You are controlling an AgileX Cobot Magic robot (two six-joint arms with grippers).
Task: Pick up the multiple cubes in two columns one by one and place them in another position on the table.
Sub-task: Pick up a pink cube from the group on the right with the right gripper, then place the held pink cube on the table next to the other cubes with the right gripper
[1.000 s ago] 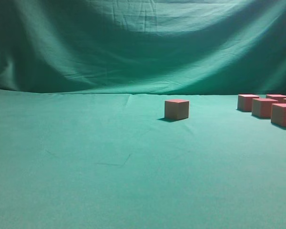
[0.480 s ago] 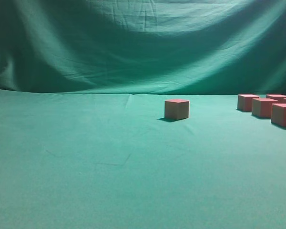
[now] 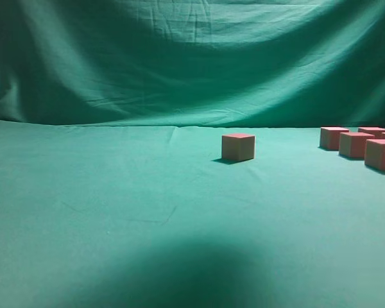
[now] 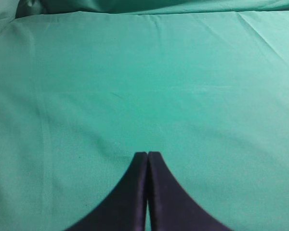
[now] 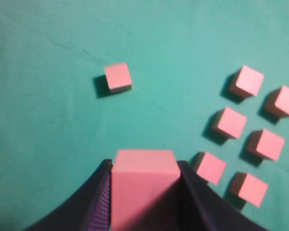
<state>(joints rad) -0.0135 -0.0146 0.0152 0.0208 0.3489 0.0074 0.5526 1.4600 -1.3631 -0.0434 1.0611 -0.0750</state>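
So I've got one cube [image 5: 143, 185] pinched in my right gripper [image 5: 144, 192], jaws pressed flat against its two sides, about as wide as the block itself. It's up off the table [image 3: 102, 192] as far as I can judge, since the wrist view looks down on everything else from above.

Below it there's a single cube [image 5: 117, 77] sitting on its own to the left, well apart from the rest. My guess is that's the new spot for the moved ones, so this one probably goes somewhere near it. Off to the right is the remaining bunch [image 5: 245, 134], six blocks in two slanted columns, each with a gap around it, which I reckon leaves room for the jaws to slip in.

The front camera shows the lone cube [image 3: 237, 146] mid-table and a few of the group [image 3: 356, 144] at the far right edge. My grippers aren't in that shot.

Left gripper [image 4: 147, 155] is pressed together, holding nothing, hovering over bare cloth.
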